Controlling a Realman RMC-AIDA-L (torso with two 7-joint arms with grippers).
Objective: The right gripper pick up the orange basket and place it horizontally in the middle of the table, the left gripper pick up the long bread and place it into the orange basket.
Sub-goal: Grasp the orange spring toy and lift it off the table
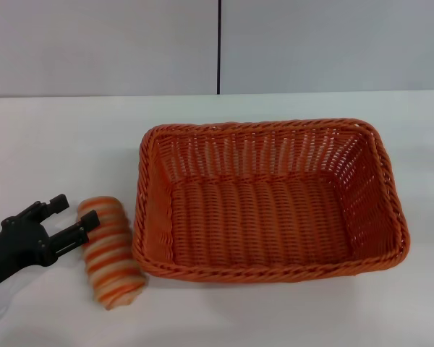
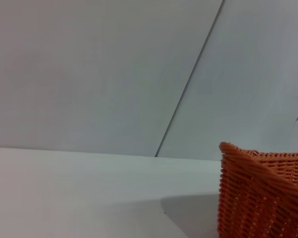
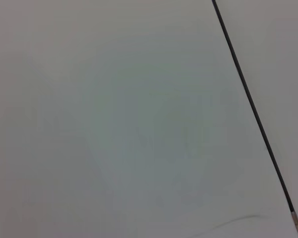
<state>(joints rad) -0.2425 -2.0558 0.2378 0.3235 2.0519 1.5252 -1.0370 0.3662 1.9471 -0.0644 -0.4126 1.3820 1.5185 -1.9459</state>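
The orange basket (image 1: 271, 199) lies lengthwise across the middle of the white table (image 1: 65, 144), empty inside. One of its corners (image 2: 260, 193) fills the edge of the left wrist view. The long bread (image 1: 110, 251), striped tan and orange, rests on the table just left of the basket's near left corner. My left gripper (image 1: 74, 214) is open at the bread's far end, one fingertip touching or just over the loaf and the other off to its left. The right gripper is out of view.
A grey wall with a dark vertical seam (image 1: 219, 47) stands behind the table. The right wrist view holds only that wall and seam (image 3: 253, 114). Bare tabletop lies left of and behind the basket.
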